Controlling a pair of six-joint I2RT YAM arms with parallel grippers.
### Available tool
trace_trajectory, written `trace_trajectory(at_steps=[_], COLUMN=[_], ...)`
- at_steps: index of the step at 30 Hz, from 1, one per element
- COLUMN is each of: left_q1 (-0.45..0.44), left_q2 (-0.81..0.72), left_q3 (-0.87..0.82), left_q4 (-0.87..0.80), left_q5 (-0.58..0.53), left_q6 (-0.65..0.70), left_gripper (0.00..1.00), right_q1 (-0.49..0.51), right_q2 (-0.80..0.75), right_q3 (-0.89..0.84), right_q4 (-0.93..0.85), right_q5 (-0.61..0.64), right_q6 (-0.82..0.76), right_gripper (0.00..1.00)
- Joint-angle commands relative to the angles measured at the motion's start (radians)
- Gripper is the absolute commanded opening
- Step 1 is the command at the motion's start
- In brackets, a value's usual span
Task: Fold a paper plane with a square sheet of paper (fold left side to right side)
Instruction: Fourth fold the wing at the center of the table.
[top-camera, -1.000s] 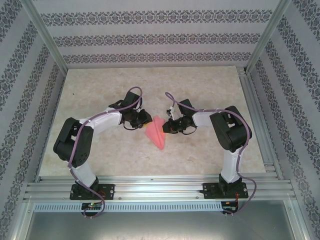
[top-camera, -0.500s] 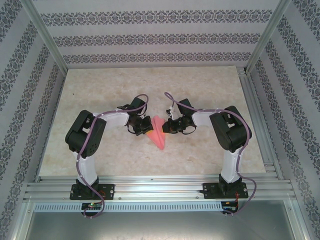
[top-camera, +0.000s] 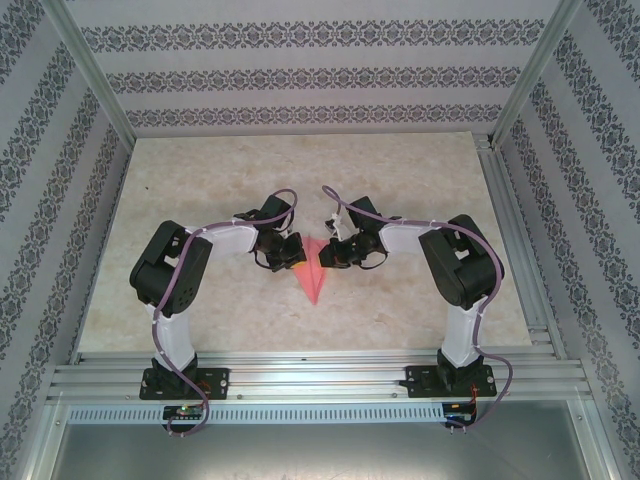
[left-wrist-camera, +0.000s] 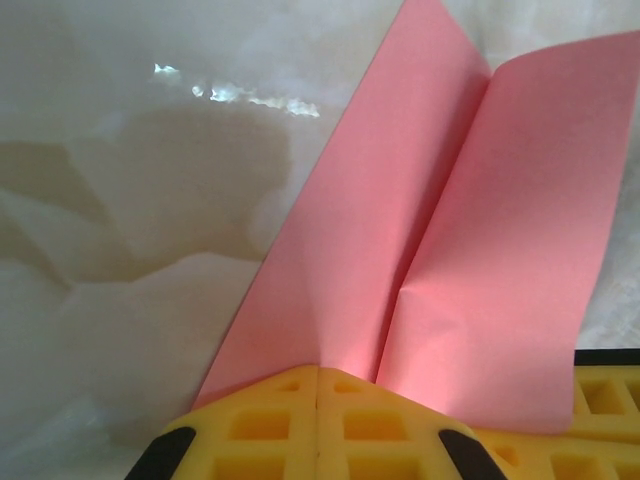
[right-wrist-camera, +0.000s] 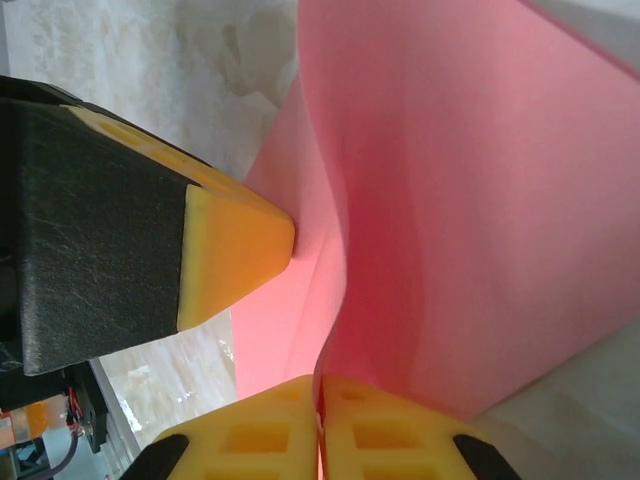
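Observation:
The paper plane (top-camera: 313, 281) is pink paper folded into a narrow dart, with its tip pointing toward the near edge of the table. My right gripper (top-camera: 327, 254) is shut on its upper right edge. The right wrist view shows the paper (right-wrist-camera: 450, 200) running into the seam between the closed yellow pads of that gripper (right-wrist-camera: 318, 385). My left gripper (top-camera: 296, 256) is shut, seemingly with the paper between its pads. Its pointed tip (left-wrist-camera: 318, 372) is at the paper's left flap (left-wrist-camera: 440, 230). That same yellow fingertip (right-wrist-camera: 240, 245) touches the paper in the right wrist view.
The marble-look tabletop (top-camera: 200, 190) spreads out on all sides of the paper. Patterned walls close in the back and sides. An aluminium rail (top-camera: 320, 380) carries both arm bases at the near edge, and another rail (top-camera: 515, 240) runs along the right side.
The left arm has moved down and closed, seemingly on the paper. The paper now looks narrower, and its tip has shifted slightly left.

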Motion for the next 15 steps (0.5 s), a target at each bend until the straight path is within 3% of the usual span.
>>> trace_trajectory(at_steps=[1,15], left_q1=[-0.014,-0.014], left_q2=[0.004,-0.001], left_q3=[-0.028,-0.012], left_q4=[-0.032,-0.042], left_q5=[-0.029,-0.023], left_q6=[0.019,0.023], left_gripper=[0.0,0.02], right_q1=[0.008,0.01], right_q2=[0.014,0.082], right_q3=[0.008,0.001], right_q4=[-0.008,-0.03], right_q5=[0.023,0.059], right_q6=[0.005,-0.014], right_gripper=[0.09,0.09])
